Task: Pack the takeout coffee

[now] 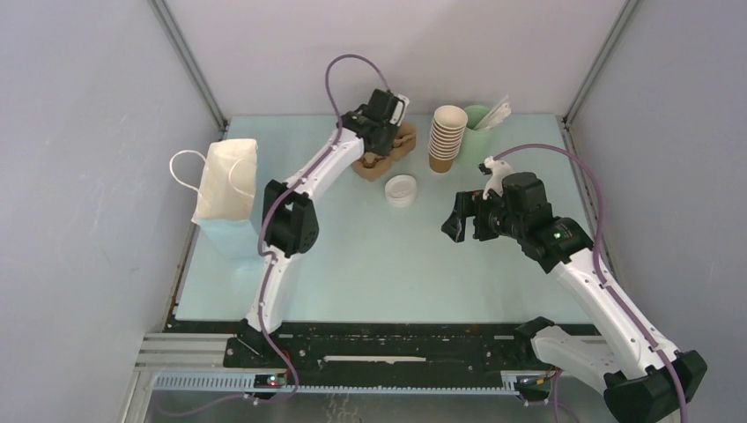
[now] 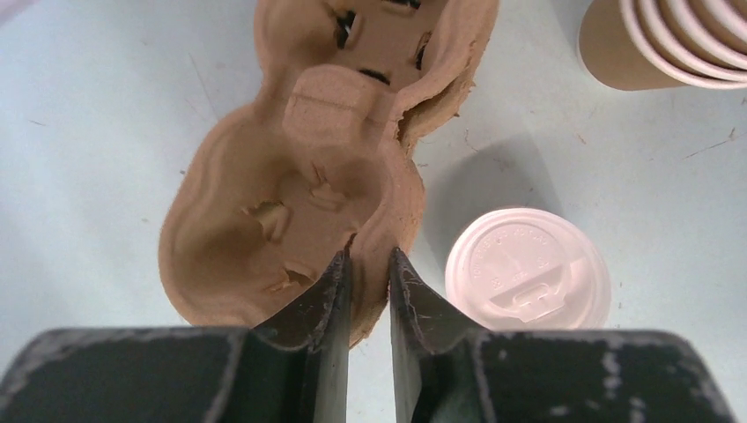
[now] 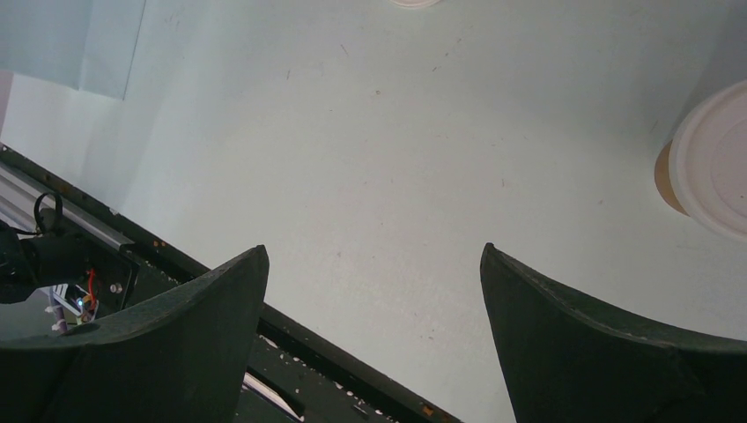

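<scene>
Sitting just beside the moulded brown pulp drink carrier (image 1: 370, 166), on its side toward the arms' bases and a little to the right, is a short stack of round white plastic lids. From above, almost only the top lid shows, with its raised ring and sip tab. It stands upright, close to the carrier without touching it.

The left gripper (image 2: 368, 269) is pressed nearly together, pinching the carrier's near rim between its fingers. The right gripper (image 1: 462, 220) is spread wide, holds nothing, and hangs well apart from the carrier, beyond the lids.

A pale aqua worktop (image 1: 370, 264) carries everything, faintly scuffed and speckled. Plain grey walls (image 1: 70, 176) with metal corner posts close it in.

There is one stack of lids and one carrier, with two wells visible from the left wrist. To the carrier's right stands one stack of lidless brown paper cups (image 1: 447, 139). Beyond the stack is one pale green cup (image 1: 478, 119) holding sticks. Well to the carrier's left is one cream paper bag (image 1: 227, 181) with white cord handles. Two arms share the space.
</scene>
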Motion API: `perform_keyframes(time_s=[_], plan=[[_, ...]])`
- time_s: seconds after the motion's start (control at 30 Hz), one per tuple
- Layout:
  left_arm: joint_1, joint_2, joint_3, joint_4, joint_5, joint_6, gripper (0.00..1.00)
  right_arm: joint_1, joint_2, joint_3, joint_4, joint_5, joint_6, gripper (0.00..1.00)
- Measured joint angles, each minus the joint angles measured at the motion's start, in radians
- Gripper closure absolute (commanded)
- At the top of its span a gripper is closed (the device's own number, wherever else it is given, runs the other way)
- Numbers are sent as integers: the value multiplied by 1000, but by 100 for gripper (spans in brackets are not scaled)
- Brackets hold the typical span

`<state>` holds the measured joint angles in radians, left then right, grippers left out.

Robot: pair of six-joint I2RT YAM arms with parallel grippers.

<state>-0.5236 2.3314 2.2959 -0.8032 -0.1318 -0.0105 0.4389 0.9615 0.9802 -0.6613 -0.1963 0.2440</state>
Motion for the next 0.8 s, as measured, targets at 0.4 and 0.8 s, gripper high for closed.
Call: perform_keyframes(time_s=[0.4, 0.8], plan=[[-157, -50, -25, 80, -303, 134, 100, 1, 6, 0, 0, 0, 0, 2], [-55, -54, -26, 20, -87, 14, 54, 3, 6, 0, 0, 3, -1, 2]])
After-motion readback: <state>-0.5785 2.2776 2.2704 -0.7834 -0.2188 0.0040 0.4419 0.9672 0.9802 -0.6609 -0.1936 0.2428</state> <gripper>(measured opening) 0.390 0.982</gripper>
